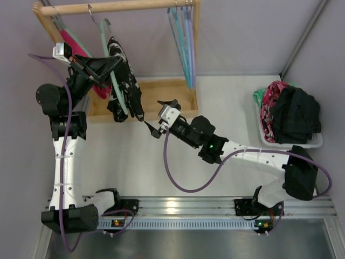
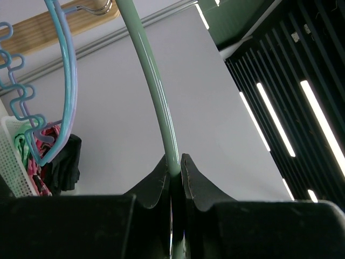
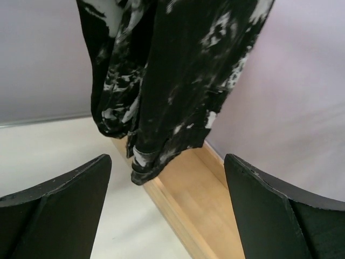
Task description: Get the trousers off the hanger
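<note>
Pinching the hanger (image 2: 153,86), the left claw (image 2: 173,162) has both fingers pressed onto the thin mint-green rod; the rod runs up from between the tips toward the wooden rail (image 1: 124,6); hanger hook sits over that rail, left of middle; trousers (image 1: 129,91) are draped on the hanger, black with white splotches, folded, lower end dangling above the rack's wooden base (image 1: 167,91); cannot tell if the fabric reaches the base.

Right claw (image 3: 167,162) is spread wide, nothing between the fingers (image 3: 64,189); it points at the lower end of the trousers from the right; in the top view one fingertip is just beside the hem, contact cannot be told; right wrist view shows the hem hanging ahead in the gap between the two black fingers, wooden base below it.

Magenta garment (image 1: 73,43) hangs on the rail left of the trousers, partly behind the left arm; bunch of blue and lilac hangers (image 1: 183,48) at the rail's right end, well apart from the trousers; white basket (image 1: 318,141) at the right edge of the table (image 1: 135,167), holding a black garment (image 1: 294,113) over pink-patterned and green cloth.
</note>
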